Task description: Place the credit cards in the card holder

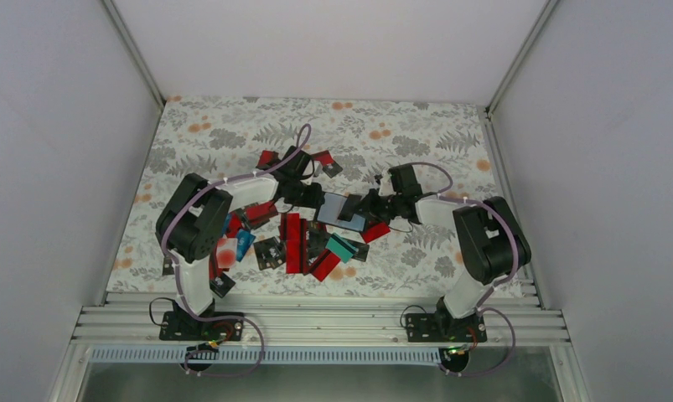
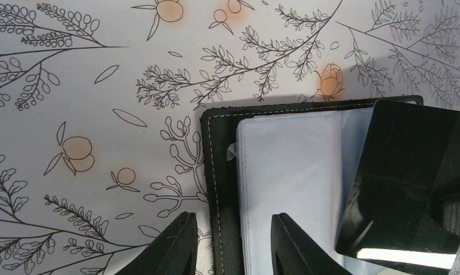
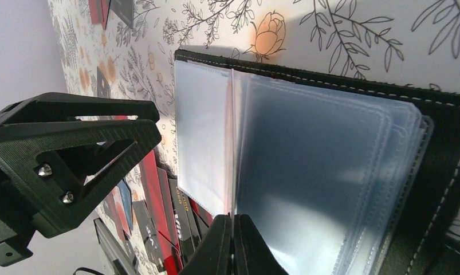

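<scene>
1. Tablecloth [image 1: 232, 134]: white with a leaf and orange-flower print, covering the whole work surface. Plain white walls [image 1: 316, 50] on three sides, and metal rails [image 1: 316, 322] along the near edge where both arms are bolted.
2. Cards [image 1: 292, 243]: loose pile mid-table, mostly red, a few black and teal, and some overlap. More lie under and beside the left arm.
3. Card holder [image 2: 211, 172]: lies open and flat on the cloth at the table's centre, between the two grippers and just behind the pile. Black cover with light stitching, clear plastic pages inside.
4. Left gripper [image 2: 232, 216]: jaws partly open, holding nothing. Its fingers [image 2: 179, 246] straddle the holder's stitched left edge, one over bare cloth and one over the plastic pages. Can't tell if they touch.
5. Right gripper [image 3: 233, 220]: jaws fully closed, pinching a black card over the holder's clear pages.
</scene>
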Available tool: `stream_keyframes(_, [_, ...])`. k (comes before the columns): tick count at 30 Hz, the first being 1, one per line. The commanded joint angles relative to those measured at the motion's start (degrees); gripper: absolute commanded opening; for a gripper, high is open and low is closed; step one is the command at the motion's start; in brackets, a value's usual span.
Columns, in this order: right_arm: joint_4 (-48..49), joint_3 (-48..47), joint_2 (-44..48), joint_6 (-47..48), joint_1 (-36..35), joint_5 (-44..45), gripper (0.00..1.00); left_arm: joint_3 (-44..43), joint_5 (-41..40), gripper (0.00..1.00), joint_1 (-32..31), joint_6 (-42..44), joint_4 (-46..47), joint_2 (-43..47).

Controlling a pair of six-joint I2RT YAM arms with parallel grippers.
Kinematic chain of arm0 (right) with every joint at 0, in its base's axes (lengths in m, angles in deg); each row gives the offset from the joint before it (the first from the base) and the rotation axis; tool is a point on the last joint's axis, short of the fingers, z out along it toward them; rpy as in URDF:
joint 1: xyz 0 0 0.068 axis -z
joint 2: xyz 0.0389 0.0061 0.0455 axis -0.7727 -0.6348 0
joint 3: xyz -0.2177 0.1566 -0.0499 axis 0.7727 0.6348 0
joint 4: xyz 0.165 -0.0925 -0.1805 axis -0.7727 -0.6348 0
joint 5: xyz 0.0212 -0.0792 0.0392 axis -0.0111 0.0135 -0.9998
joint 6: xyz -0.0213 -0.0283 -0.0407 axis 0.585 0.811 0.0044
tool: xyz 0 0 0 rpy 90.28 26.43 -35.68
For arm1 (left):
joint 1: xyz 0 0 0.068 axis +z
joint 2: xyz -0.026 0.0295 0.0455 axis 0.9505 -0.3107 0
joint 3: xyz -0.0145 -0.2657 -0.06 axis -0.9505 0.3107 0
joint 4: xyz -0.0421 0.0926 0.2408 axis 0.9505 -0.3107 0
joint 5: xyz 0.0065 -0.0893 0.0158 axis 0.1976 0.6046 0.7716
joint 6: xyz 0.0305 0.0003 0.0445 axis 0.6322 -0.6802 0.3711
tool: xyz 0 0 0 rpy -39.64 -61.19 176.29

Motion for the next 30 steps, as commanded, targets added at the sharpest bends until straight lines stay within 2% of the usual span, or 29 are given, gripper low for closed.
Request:
stream_keyframes(1, [2.26,-1.19,-1.14,-0.48,0.31,-1.82,0.04,0.00,1.38,0.34,0.19,0.73,1.04,-1.33])
stream_keyframes(20, [4.98,-0.80,-5.59,-3.68,0.24,-6.97,0.04,3.50,4.95,0.32,0.02,-1.36,3.91,-1.98])
stream_keyframes(30, [5.02,-2.24,-7.65,-2.11,0.23,-8.63,0.04,3.01,5.99,0.31,-0.10,-1.31,3.90,-2.42])
